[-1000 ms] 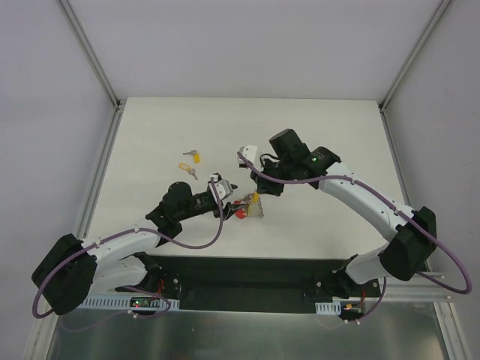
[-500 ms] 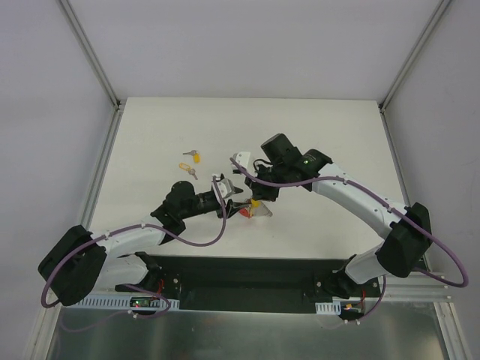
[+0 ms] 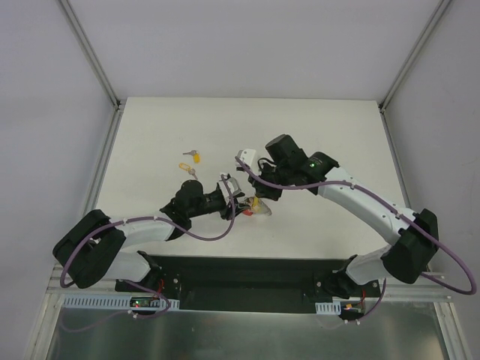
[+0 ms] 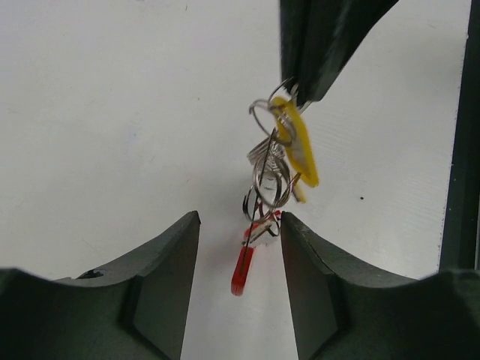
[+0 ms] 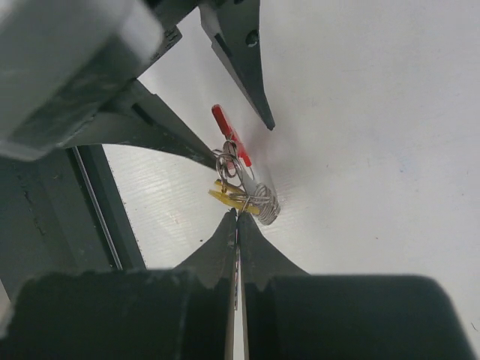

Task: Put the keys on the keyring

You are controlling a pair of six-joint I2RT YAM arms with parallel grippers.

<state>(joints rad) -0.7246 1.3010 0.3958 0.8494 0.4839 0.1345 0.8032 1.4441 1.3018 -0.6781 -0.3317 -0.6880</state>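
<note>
Right gripper (image 5: pixel 237 214) is pinched shut at the top of the bunch, on the key (image 4: pixel 298 146), seemingly by its yellow head. Keyring (image 4: pixel 241 270) dangles below that key, long axis vertical, red tip lowest, between the parted jaws of the left gripper (image 4: pixel 240 222) and touching neither. Left arm is nearer.

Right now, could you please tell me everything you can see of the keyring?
The keyring is a tangle of silvery wire coils with a small red clip at its lower end and a yellow-headed key against it. It dangles from the shut right tool, which pinches its top. The left tool stands open, fingers either side of the red clip.
</note>
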